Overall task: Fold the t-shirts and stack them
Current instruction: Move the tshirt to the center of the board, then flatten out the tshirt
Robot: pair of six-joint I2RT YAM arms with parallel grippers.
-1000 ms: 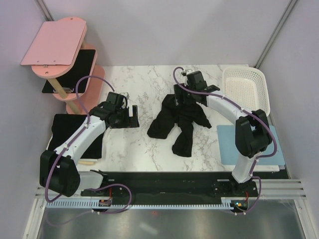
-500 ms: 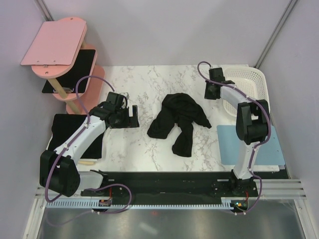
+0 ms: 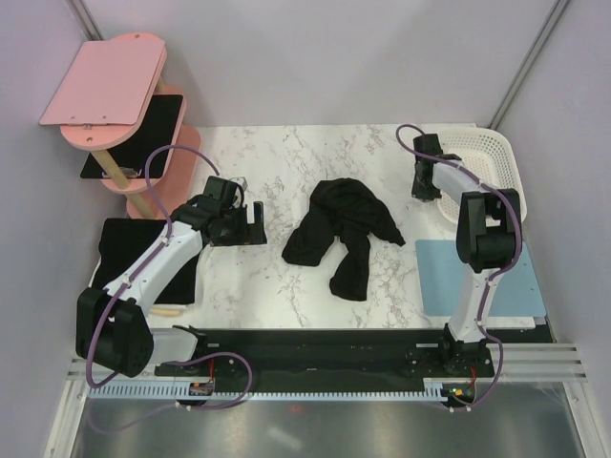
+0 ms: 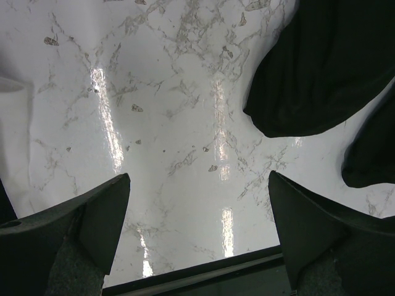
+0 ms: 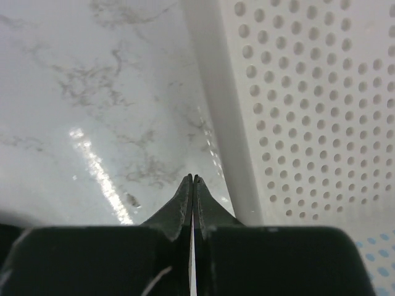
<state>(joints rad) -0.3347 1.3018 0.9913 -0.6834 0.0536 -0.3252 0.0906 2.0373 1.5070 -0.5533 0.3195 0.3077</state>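
Top external view: crumpled t-shirt (image 3: 344, 234), black, heaped in the middle of the marble surface (image 3: 277, 162) between the two arms. Its folds hide any print, and sleeves and hem are hard to tell apart.

Flat t-shirt (image 3: 124, 250), black, lies at the left edge of the surface. The left arm crosses over its right part.

Board (image 3: 143, 134), black, sits on a pink stand (image 3: 105, 76) at far left, partly under the top shelf.

Left hand (image 3: 250, 225): fingers wide apart, holding nothing, just left of the crumpled t-shirt and not touching it. In the left wrist view the hand (image 4: 197, 209) hangs over bare marble. The crumpled t-shirt (image 4: 327, 68) fills the upper right corner, cut off by the frame.

Right hand (image 3: 423, 186): at the left wall of the white basket (image 3: 477, 167), well apart from the crumpled t-shirt. In the right wrist view the hand (image 5: 193, 180) has its fingers pressed together with nothing between them, beside the basket wall (image 5: 290, 111).

Mat (image 3: 434, 277), light blue, lies at the right edge, with the right arm crossing over part of it.

Open marble lies beyond the heap towards the far edge, and between the heap and the left hand
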